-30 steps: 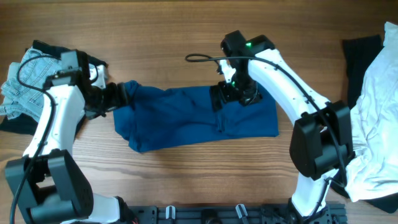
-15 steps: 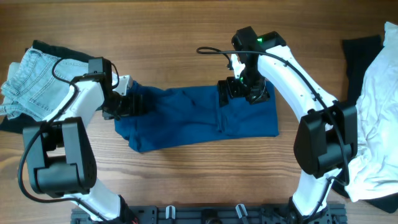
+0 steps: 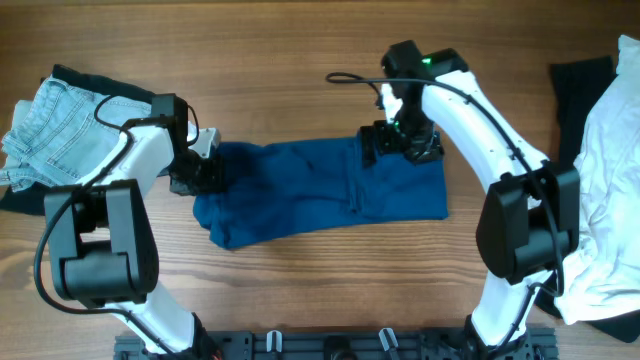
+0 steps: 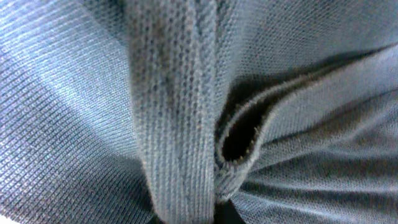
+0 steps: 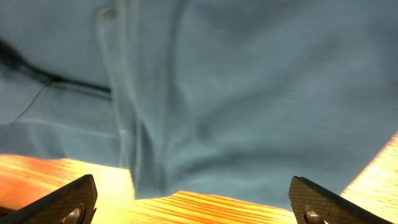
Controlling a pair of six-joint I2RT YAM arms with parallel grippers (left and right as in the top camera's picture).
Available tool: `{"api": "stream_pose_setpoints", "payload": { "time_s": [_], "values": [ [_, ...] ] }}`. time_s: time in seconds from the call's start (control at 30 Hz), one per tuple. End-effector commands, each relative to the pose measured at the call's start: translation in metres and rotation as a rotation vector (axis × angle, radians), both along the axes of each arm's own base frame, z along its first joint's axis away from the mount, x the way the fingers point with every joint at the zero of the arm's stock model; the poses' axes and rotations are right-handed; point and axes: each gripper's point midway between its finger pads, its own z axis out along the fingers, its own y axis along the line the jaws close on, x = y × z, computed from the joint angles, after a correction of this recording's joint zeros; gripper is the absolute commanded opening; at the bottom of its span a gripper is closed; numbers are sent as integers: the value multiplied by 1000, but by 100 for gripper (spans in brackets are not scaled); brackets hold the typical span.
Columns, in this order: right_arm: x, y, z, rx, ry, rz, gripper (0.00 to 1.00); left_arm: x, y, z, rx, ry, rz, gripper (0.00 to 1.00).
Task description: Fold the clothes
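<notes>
Left claw (image 3: 207, 172) pinching blue shirt (image 3: 300, 195) at its left end | right claw (image 3: 397, 148) spread open over its far edge | shirt mid-worktop (image 3: 280, 60), looks half-folded, rumpled | denim shorts (image 3: 60, 125) folded, white garment (image 3: 605, 180) unfolded

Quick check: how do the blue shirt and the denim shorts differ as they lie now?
The blue shirt is deep blue and spread out mid-table; the denim shorts are pale blue and folded at the left edge. Both tools are at the blue shirt, the left tool at its left end, the right tool over its upper right; neither touches the denim shorts. Both are soft garments on the table.
</notes>
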Motion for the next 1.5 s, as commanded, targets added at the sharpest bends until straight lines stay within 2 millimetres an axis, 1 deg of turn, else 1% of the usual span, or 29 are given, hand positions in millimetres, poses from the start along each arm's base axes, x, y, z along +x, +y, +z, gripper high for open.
{"api": "stream_pose_setpoints", "payload": {
  "time_s": [0.0,0.1,0.17,0.23,0.3,0.37,0.4,0.5,0.57,0.63,0.67,0.73,0.77,0.83,0.9,1.03,1.07,1.13,1.2,1.23,1.3,1.33,1.37,1.4,1.43,1.47],
  "values": [
    [16,-36,7,-50,-42,-83,100,9,17,9,18,22,59,4],
    [24,-73,7,-93,-50,-163,100,23,39,34,47,-7,111,4],
    [28,-94,6,-107,-50,-212,100,33,55,56,70,-40,148,4],
    [29,-110,6,-106,-50,-234,100,38,62,73,72,-61,164,4],
    [29,-123,7,-107,-45,-270,100,40,64,90,74,-76,169,4],
    [29,-129,7,-108,-44,-285,100,39,61,103,73,-78,174,4],
    [29,-129,7,-107,-44,-281,100,38,54,111,56,-74,180,4],
    [29,-129,6,-107,-42,-277,100,37,5,137,-107,-85,138,4],
    [27,-129,6,-108,-35,-277,100,38,-51,165,-276,-123,64,4],
    [26,-128,5,-107,-32,-261,100,37,-101,181,-367,-148,10,4],
    [25,-128,4,-107,-28,-258,100,37,-118,183,-378,-151,-10,4],
    [21,-128,0,-109,-14,-255,100,33,-163,185,-404,-160,-64,4],
    [19,-128,-2,-110,-5,-256,100,30,-194,185,-413,-176,-109,4],
    [17,-128,-3,-111,0,-255,100,24,-229,179,-379,-195,-128,4],
    [16,-128,-3,-111,4,-255,100,17,-257,170,-331,-211,-143,5],
    [12,-128,-3,-113,22,-249,100,7,-292,147,-240,-250,-180,6],
    [11,-128,-3,-112,25,-239,100,7,-297,142,-222,-266,-177,11],
    [9,-128,-2,-112,33,-230,100,11,-307,141,-201,-321,-192,21],
    [8,-128,-2,-112,34,-230,100,23,-312,145,-187,-394,-185,23],
    [8,-128,-2,-113,34,-231,100,28,-316,150,-206,-421,-183,29],
    [8,-129,-2,-113,37,-230,100,32,-319,153,-220,-441,-181,58],
    [7,-128,-2,-113,38,-229,100,33,-319,153,-221,-447,-187,60],
    [7,-128,-2,-113,38,-229,100,34,-317,153,-213,-457,-209,59],
    [7,-128,-2,-111,38,-227,100,36,-311,153,-198,-463,-224,59],
    [7,-125,-2,-89,39,-209,100,41,-301,152,-172,-461,-204,59],
    [7,-116,-1,-35,40,-176,100,45,-289,150,-142,-457,-182,59]
  ]
}}
